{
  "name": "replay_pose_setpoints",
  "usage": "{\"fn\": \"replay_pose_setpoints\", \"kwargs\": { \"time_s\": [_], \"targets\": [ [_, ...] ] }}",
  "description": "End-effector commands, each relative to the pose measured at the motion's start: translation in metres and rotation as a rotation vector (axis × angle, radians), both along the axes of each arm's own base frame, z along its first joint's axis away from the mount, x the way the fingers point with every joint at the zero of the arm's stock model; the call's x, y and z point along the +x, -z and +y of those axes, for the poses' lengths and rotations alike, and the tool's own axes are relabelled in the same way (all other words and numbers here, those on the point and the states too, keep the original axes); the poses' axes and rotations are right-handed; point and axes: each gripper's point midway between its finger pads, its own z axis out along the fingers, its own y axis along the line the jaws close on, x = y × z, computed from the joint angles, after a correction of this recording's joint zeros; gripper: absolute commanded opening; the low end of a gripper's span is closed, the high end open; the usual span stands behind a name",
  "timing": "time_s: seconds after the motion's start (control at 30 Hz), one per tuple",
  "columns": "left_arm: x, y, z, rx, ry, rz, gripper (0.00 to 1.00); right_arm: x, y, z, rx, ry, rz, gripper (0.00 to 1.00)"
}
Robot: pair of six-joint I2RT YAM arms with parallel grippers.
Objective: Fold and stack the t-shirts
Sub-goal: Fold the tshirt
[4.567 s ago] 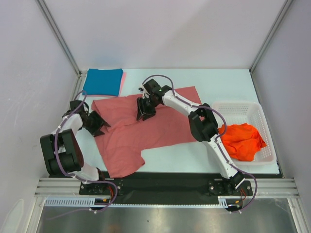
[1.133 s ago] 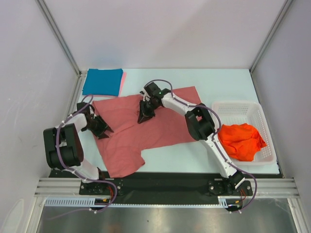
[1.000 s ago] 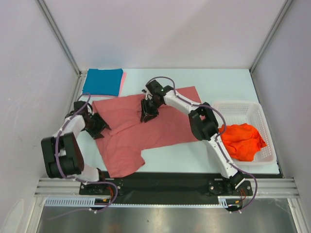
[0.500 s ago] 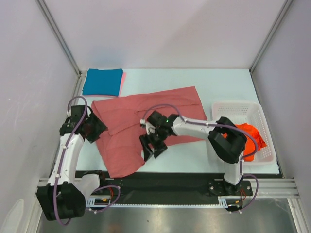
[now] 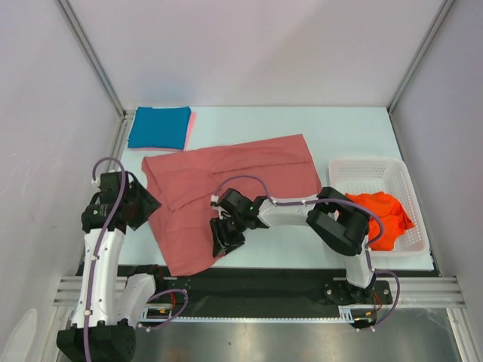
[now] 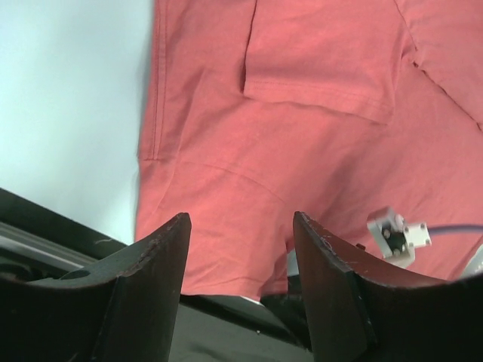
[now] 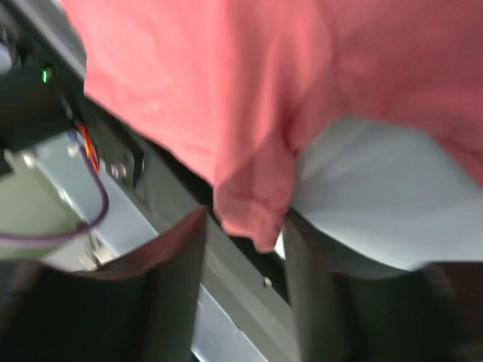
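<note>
Table (image 5: 302, 124): pale, smooth top.
Middle-left: salmon-red t-shirt (image 5: 226, 177) partly folded, near corner over the table's near edge.
Far left corner: folded teal-blue t-shirt (image 5: 160, 127) on a light pink t-shirt (image 5: 191, 124).
Right: white lattice basket (image 5: 370, 167).

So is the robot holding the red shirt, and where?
The left gripper is open, holding nothing. A near corner of the salmon-red shirt sits inside the right gripper, but blur hides whether it is pinched.

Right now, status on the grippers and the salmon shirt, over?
Left gripper open over salmon shirt, empty. Right gripper astride its near corner, grip unclear. Shirt partly folded, far side already folded in. Nothing blocking.
</note>
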Motion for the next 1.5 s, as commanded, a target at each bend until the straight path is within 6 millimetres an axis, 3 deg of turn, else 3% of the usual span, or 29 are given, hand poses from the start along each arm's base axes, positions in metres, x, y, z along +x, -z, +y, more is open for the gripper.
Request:
{"fn": "replay_pose_setpoints", "kwargs": {
  "time_s": [0.0,0.07,0.17,0.23,0.27,0.4,0.5,0.53,0.57,0.63,0.7,0.77,0.87,0.93,1.03,1.27,1.47],
  "targets": [
    [-0.007,-0.014,0.001,0.013,-0.001,-0.027,0.63,0.010,0.016,0.012,-0.031,0.128,-0.009,0.45],
    [-0.008,-0.015,0.001,0.019,0.002,-0.030,0.63,0.013,0.012,0.017,-0.012,0.165,0.019,0.28],
    [-0.008,-0.018,0.002,0.027,0.013,-0.030,0.61,0.029,-0.011,0.030,0.085,0.199,0.019,0.16],
    [-0.008,-0.019,0.000,0.026,0.025,-0.028,0.60,0.041,-0.038,0.041,0.175,0.211,0.047,0.10],
    [-0.007,-0.019,0.000,0.029,0.036,-0.029,0.60,0.062,-0.049,0.042,0.219,0.253,0.057,0.05],
    [-0.006,-0.010,-0.002,0.022,0.065,0.010,0.55,0.110,-0.089,0.048,0.390,0.347,0.158,0.04],
    [-0.002,0.004,-0.017,-0.052,0.113,0.020,0.55,0.143,-0.097,0.053,0.446,0.376,0.204,0.09],
    [-0.001,0.008,-0.023,-0.069,0.130,0.026,0.56,0.146,-0.107,0.057,0.474,0.351,0.241,0.17],
    [0.000,0.016,-0.029,-0.099,0.139,0.038,0.56,0.151,-0.096,0.057,0.467,0.353,0.274,0.25],
    [0.001,0.023,-0.042,-0.121,0.158,0.050,0.57,0.157,-0.101,0.053,0.503,0.335,0.266,0.51],
    [-0.001,0.030,-0.056,-0.128,0.192,0.077,0.58,0.157,-0.102,0.043,0.468,0.330,0.233,0.62],
    [-0.008,0.039,-0.072,-0.155,0.204,0.112,0.57,0.154,-0.100,0.024,0.403,0.297,0.152,0.70],
    [-0.020,0.049,-0.090,-0.188,0.202,0.126,0.54,0.150,-0.083,-0.012,0.269,0.270,0.055,0.71],
    [-0.026,0.052,-0.102,-0.192,0.197,0.121,0.51,0.158,-0.090,-0.037,0.213,0.291,-0.042,0.71],
    [-0.032,0.067,-0.113,-0.156,0.193,0.153,0.45,0.154,-0.087,-0.079,0.111,0.280,-0.141,0.70],
    [-0.018,0.095,-0.132,0.041,0.239,0.264,0.45,0.160,-0.079,-0.182,-0.096,0.392,-0.222,0.65],
    [-0.018,0.114,-0.129,0.165,0.220,0.349,0.51,0.150,-0.097,-0.208,-0.075,0.435,-0.243,0.63]
  ]
}}
